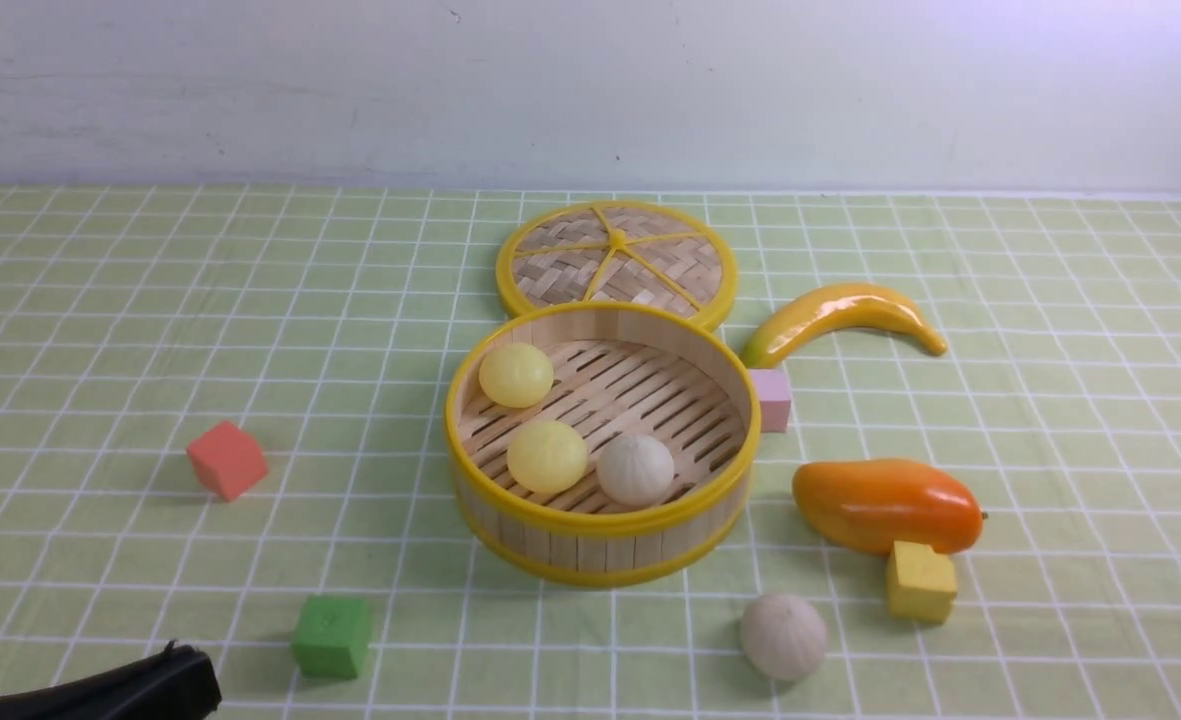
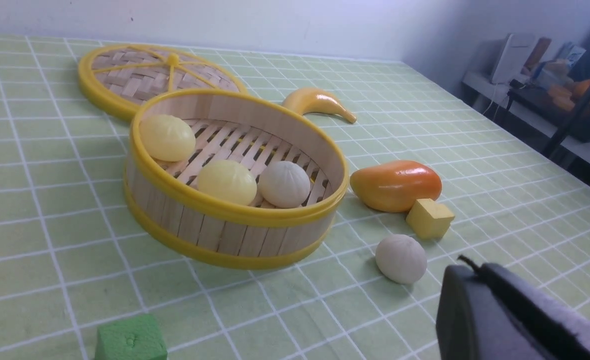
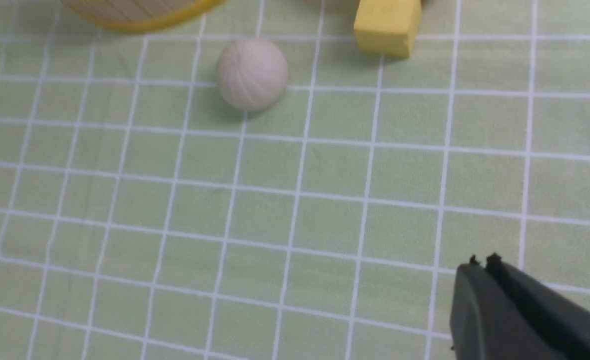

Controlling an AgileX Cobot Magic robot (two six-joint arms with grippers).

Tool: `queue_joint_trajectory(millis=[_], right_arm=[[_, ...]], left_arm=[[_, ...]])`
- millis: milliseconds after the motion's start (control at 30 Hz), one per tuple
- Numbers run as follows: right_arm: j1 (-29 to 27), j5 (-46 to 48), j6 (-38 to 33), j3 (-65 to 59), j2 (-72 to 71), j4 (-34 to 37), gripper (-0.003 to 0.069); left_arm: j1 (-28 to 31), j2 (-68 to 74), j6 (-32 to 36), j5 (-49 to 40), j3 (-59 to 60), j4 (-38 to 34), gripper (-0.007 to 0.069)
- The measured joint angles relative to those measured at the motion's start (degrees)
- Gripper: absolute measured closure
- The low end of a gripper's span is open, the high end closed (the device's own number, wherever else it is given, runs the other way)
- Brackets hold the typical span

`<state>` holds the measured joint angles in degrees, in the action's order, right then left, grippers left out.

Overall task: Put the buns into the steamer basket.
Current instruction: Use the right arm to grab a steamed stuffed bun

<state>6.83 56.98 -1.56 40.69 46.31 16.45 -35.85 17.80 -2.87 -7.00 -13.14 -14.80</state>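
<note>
1. Well, three buns sit inside the steamer basket [image 1: 605, 528]: one yellow bun [image 1: 516, 375] at the back left, a second yellow bun [image 1: 547, 456] near the front, and a white bun [image 1: 635, 469] just beside that one.
2. The last white bun [image 1: 783, 636] is not in the basket. It lies on the green checked cloth [image 1: 100, 350], in front of the basket and a bit to the right, near the yellow cube [image 1: 920, 582].
3. The right gripper [image 3: 482, 261] has its two fingers pressed together and holds nothing. The last white bun is well apart from it, with bare cloth between them.
4. The left gripper [image 1: 195, 668] is held up high at the near left corner. Its fingers are together too, and it holds nothing. The green cube [image 1: 331, 636] is near it. The basket and the last white bun are well apart from it, off to its right.
</note>
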Motion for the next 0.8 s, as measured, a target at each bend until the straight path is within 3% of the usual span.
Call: queue_joint_trajectory(millis=[100,233,367,433,600,800], right_arm=[[1.1,0.4,-1.7,3.2,7.6,0.4,0.0661],[7.3,-0.8,-2.4,7.2,17.7,1.4,0.0661],[17.4,-4.0,-1.6,12.4,29.7,0.6,0.0650],[19.4,-4.4,-1.4,13.9,32.9,0.4,0.0642],[22.7,-6.2,-1.2,21.0,42.6,0.0,0.0559],[22.8,-8.4,-0.4,26.3,51.8,-2.1,0.0375]], left_arm=[[0.0,0.0,0.0,-0.1,0.0,0.0,0.0638],[0.0,0.0,0.0,-0.5,0.0,0.0,0.0638],[0.0,0.0,0.0,-1.0,0.0,0.0,0.0638],[0.0,0.0,0.0,-1.1,0.0,0.0,0.0638],[0.0,0.0,0.0,-1.3,0.0,0.0,0.0638],[0.0,0.0,0.0,-1.5,0.0,0.0,0.0638]])
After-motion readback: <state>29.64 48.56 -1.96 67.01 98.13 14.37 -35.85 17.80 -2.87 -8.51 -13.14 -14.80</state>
